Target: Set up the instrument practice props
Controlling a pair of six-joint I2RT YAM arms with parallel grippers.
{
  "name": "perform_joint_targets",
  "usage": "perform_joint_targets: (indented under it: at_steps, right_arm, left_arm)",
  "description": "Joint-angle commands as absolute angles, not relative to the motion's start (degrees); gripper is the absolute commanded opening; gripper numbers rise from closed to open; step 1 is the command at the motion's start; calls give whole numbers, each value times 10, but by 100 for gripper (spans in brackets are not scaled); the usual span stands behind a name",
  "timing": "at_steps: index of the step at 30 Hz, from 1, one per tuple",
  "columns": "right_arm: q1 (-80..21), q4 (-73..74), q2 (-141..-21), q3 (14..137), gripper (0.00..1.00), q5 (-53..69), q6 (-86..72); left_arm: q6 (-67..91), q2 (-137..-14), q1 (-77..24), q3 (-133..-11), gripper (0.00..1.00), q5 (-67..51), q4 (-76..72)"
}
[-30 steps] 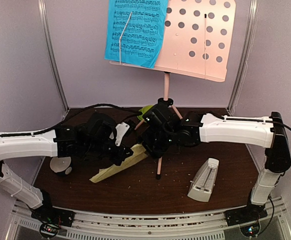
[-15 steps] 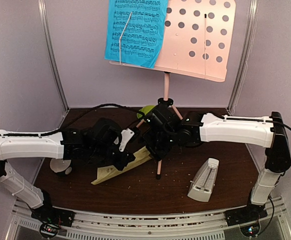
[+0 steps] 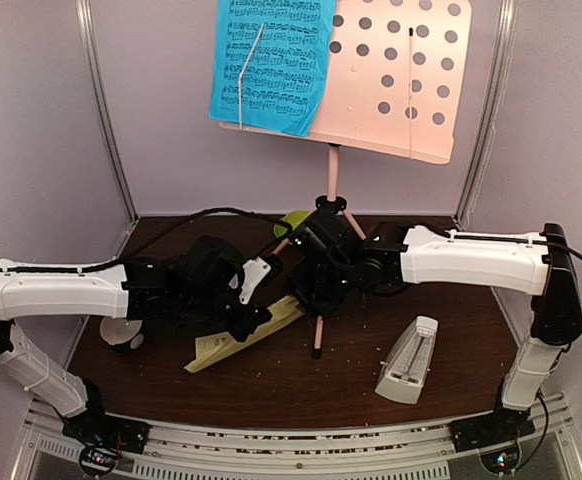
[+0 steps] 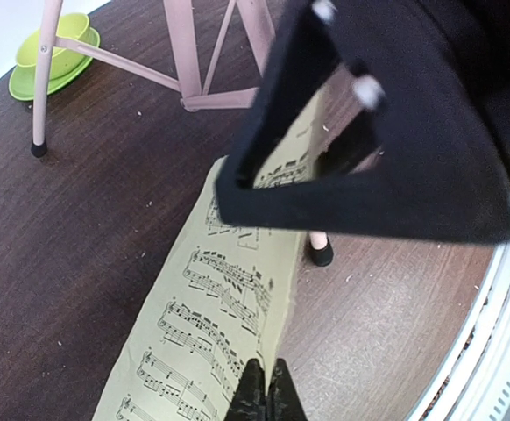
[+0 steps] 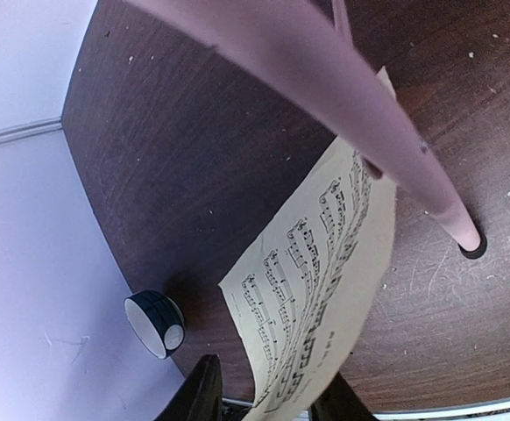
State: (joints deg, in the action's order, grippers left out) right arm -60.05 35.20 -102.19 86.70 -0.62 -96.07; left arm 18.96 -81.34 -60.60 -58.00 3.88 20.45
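My left tool (image 4: 264,395) clamped on thin pale-yellow printed sheet (image 4: 216,307); my right tool (image 5: 272,396) apart, straddling its curled corner.

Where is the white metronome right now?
In the top view, the metronome stands at the front right of the table, to the right of the stand's front leg.

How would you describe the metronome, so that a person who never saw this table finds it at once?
Start at the pink stand at the back of the brown table. Go toward the near right corner, below the white right arm; the metronome stands there alone. It is the only white pyramid, unlike the flat yellow sheet to its left.
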Motion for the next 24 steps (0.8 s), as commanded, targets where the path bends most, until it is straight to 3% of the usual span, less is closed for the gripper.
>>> perform_joint_targets:
  at_steps: [1, 6, 11, 20, 24]
  right_arm:
    - [-598, 380, -984, 862, 25, -36, -968]
    - [-597, 377, -952, 825, 0, -42, -963]
    - [-589, 341, -899, 738, 0, -38, -941]
    - [-574, 206, -817, 642, 0, 3, -697]
    - [-574, 186, -788, 653, 0, 11, -544]
  left_arm:
    - [180, -820, -611, -585, 0, 43, 179]
    - [173, -811, -611, -591, 19, 24, 176]
    - [185, -787, -610, -584, 28, 11, 173]
    - [216, -671, -536, -519, 74, -89, 140]
    - [215, -662, -492, -520, 81, -113, 145]
